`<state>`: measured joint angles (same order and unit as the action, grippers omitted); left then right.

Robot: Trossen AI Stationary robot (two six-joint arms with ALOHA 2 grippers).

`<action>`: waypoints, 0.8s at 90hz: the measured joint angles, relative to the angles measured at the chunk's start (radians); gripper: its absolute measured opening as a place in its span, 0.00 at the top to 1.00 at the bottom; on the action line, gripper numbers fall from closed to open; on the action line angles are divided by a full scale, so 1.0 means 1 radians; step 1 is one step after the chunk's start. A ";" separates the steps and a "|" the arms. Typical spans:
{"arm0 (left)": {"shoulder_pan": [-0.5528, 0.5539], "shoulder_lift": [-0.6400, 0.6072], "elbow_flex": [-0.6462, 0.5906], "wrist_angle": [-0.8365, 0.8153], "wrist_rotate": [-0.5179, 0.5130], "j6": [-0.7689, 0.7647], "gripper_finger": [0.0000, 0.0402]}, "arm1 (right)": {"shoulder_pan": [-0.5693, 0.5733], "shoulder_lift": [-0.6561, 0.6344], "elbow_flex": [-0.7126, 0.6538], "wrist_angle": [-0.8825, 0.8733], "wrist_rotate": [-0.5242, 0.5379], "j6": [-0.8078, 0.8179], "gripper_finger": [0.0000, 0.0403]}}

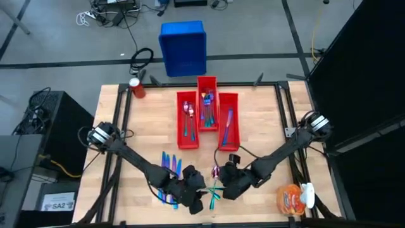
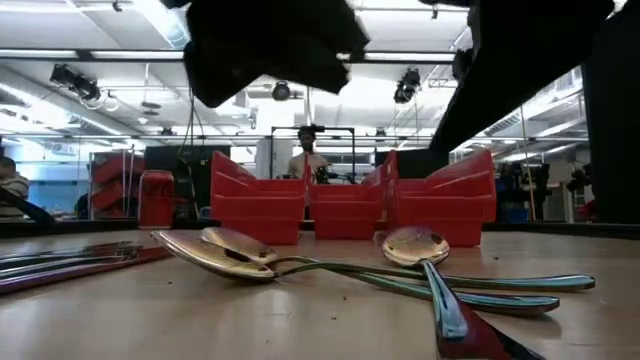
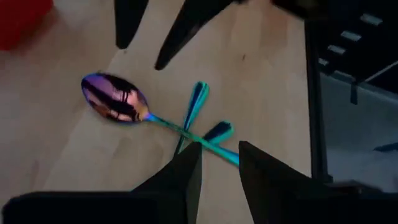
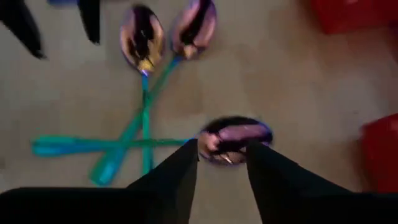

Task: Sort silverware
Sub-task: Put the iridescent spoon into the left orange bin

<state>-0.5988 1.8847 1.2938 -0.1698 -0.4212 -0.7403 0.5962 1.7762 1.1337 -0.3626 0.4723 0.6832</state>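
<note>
Three iridescent spoons (image 1: 215,187) lie crossed on the wooden table near its front edge, handles overlapping, one bowl toward the bins, the other two to the left. My left gripper (image 3: 221,165) hovers open over the crossed teal handles (image 3: 196,134). My right gripper (image 4: 222,149) hovers open above one spoon's bowl (image 4: 233,134), a finger on either side of it in the right wrist view. In the low view both grippers (image 2: 270,50) hang clear above the spoons (image 2: 415,245). More silverware (image 1: 169,166) lies to the left. Three red bins (image 1: 207,101) hold sorted pieces.
A red can (image 1: 137,88) stands at the table's far left corner. An orange and white object (image 1: 296,197) sits at the near right. A blue crate (image 1: 183,47) stands on the floor beyond the table. The two grippers (image 1: 212,189) are close together.
</note>
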 joint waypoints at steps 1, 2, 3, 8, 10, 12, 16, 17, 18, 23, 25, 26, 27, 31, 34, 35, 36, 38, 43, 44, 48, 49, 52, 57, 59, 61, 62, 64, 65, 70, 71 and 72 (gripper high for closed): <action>-0.002 0.000 0.000 0.000 0.000 0.000 0.78 | -0.001 -0.003 -0.012 0.018 -0.005 0.005 0.70; -0.004 0.000 0.000 0.000 0.000 0.000 0.78 | -0.002 -0.006 -0.025 0.036 -0.009 0.009 0.69; -0.005 0.000 0.000 0.000 -0.001 0.000 0.78 | -0.002 -0.008 -0.038 0.055 -0.014 0.015 0.69; -0.012 0.000 0.000 -0.003 -0.003 0.000 0.78 | -0.007 -0.013 -0.097 0.130 -0.027 0.049 0.69; -0.013 0.000 0.000 -0.004 -0.003 0.000 0.78 | -0.009 -0.013 -0.120 0.150 -0.029 0.066 0.69; -0.014 0.000 0.000 -0.006 -0.003 0.000 0.78 | -0.013 -0.013 -0.142 0.168 -0.027 0.085 0.69; -0.013 -0.001 0.000 -0.010 -0.004 -0.001 0.78 | -0.020 -0.013 -0.180 0.197 -0.016 0.123 0.69; -0.013 -0.001 0.000 -0.011 -0.004 -0.002 0.78 | -0.022 -0.013 -0.188 0.204 -0.012 0.134 0.69; -0.013 -0.001 0.000 -0.012 -0.004 -0.002 0.78 | -0.023 -0.013 -0.196 0.208 -0.007 0.145 0.69; -0.011 -0.001 0.000 -0.013 -0.005 -0.002 0.78 | -0.029 -0.013 -0.228 0.229 0.027 0.198 0.69; -0.011 -0.001 0.000 -0.012 -0.006 -0.003 0.78 | -0.032 -0.013 -0.239 0.234 0.037 0.216 0.70; -0.011 -0.001 0.000 -0.012 -0.007 -0.003 0.78 | -0.034 -0.013 -0.244 0.236 0.042 0.225 0.70; -0.011 -0.001 0.000 -0.011 -0.007 -0.003 0.78 | -0.035 -0.013 -0.248 0.237 0.047 0.234 0.70; -0.011 -0.001 0.000 -0.008 -0.008 -0.003 0.78 | -0.043 -0.013 -0.262 0.239 0.057 0.268 0.70; -0.010 -0.001 0.000 -0.007 -0.008 -0.003 0.78 | -0.052 -0.013 -0.268 0.250 0.055 0.285 0.70; -0.010 -0.001 0.000 -0.007 -0.008 -0.003 0.78 | -0.054 -0.013 -0.270 0.254 0.054 0.289 0.70; -0.010 -0.001 0.000 -0.008 -0.008 -0.003 0.78 | -0.057 -0.013 -0.272 0.259 0.053 0.291 0.70; -0.009 -0.001 0.000 -0.009 -0.007 -0.003 0.78 | -0.063 -0.013 -0.275 0.268 0.050 0.292 0.70; -0.006 -0.001 0.000 -0.008 -0.008 -0.003 0.78 | -0.075 -0.014 -0.282 0.297 0.035 0.288 0.70; -0.005 -0.001 0.000 -0.008 -0.008 -0.003 0.78 | -0.078 -0.014 -0.284 0.304 0.031 0.287 0.69; -0.003 -0.001 0.000 -0.008 -0.008 -0.004 0.78 | -0.087 -0.014 -0.289 0.340 0.007 0.276 0.69; -0.002 -0.001 0.000 -0.008 -0.008 -0.004 0.78 | -0.088 -0.014 -0.290 0.351 -0.001 0.272 0.68; -0.002 -0.001 0.000 -0.009 -0.009 -0.004 0.78 | -0.094 -0.014 -0.291 0.379 -0.023 0.260 0.68; -0.003 -0.001 0.000 -0.008 -0.008 -0.004 0.78 | -0.101 -0.014 -0.292 0.414 -0.046 0.247 0.66; -0.003 -0.001 0.000 -0.008 -0.008 -0.004 0.78 | -0.102 -0.014 -0.292 0.420 -0.053 0.243 0.66; -0.003 -0.001 0.000 -0.008 -0.008 -0.004 0.78 | -0.105 -0.014 -0.292 0.424 -0.057 0.240 0.65; -0.004 -0.001 0.000 -0.008 -0.008 -0.004 0.78 | -0.107 -0.014 -0.292 0.425 -0.060 0.239 0.65; -0.004 -0.001 0.000 -0.008 -0.008 -0.004 0.78 | -0.110 -0.014 -0.292 0.426 -0.062 0.239 0.64; -0.004 -0.001 0.000 -0.008 -0.008 -0.004 0.78 | -0.112 -0.014 -0.292 0.426 -0.064 0.239 0.64; -0.005 -0.001 0.000 -0.008 -0.008 -0.004 0.78 | -0.121 -0.014 -0.292 0.426 -0.076 0.239 0.63; -0.005 -0.001 0.000 -0.008 -0.008 -0.004 0.78 | -0.122 -0.014 -0.292 0.426 -0.079 0.239 0.63; -0.005 -0.001 0.000 -0.008 -0.008 -0.004 0.78 | -0.124 -0.013 -0.292 0.426 -0.081 0.240 0.63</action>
<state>-0.6036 1.8839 1.2938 -0.1780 -0.4294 -0.7444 0.4722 1.7628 0.8417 0.0631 0.3909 0.9228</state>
